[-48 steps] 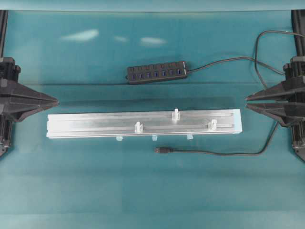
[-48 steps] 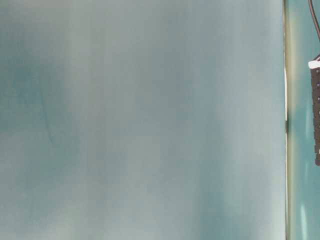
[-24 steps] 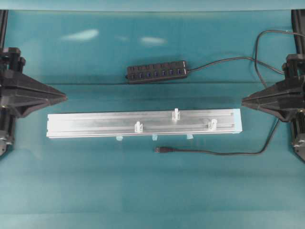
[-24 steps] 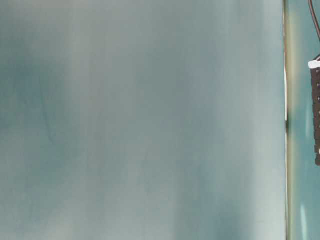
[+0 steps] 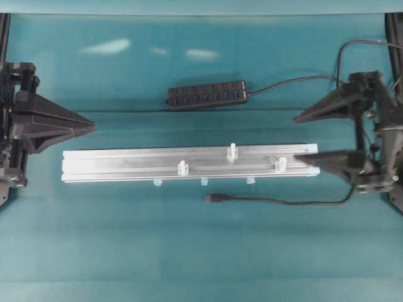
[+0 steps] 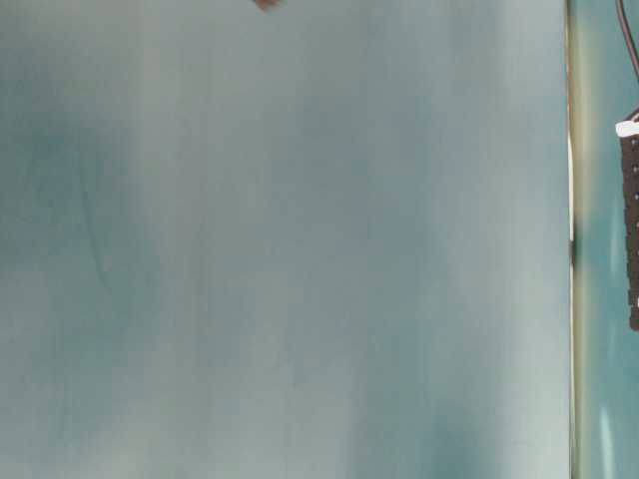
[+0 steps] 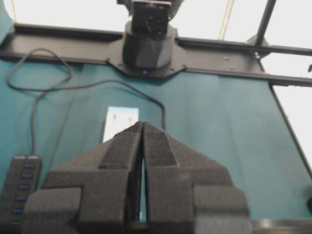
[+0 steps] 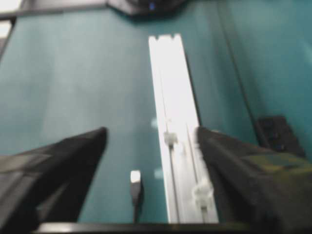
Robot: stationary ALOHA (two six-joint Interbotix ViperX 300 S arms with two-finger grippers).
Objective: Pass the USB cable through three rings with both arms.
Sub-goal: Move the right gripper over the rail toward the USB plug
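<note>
The USB cable [image 5: 283, 201] lies on the teal mat in front of the silver rail [image 5: 126, 165], its plug [image 5: 214, 197] pointing left. In the right wrist view the plug [image 8: 136, 181] lies low between the jaws, left of the rail [image 8: 170, 83]. The three rings [image 5: 183, 167] [image 5: 232, 151] [image 5: 280, 164] stand upright on the rail with nothing through them. My right gripper [image 5: 296, 139] is open wide at the rail's right end, one finger over that end, holding nothing. My left gripper [image 5: 93, 128] is shut and empty, just beyond the rail's left end.
A black USB hub [image 5: 206, 95] with blue sockets lies behind the rail; its cord runs off to the right beneath the right arm. Small pale-blue tape tabs [image 5: 203, 182] stick out under the rail's front edge. The table-level view is mostly blurred teal, with the hub [image 6: 630, 230] at its right edge.
My right gripper has opened wide from shut and moved left over the rail's right end. My left gripper has crept to the right, still shut.
</note>
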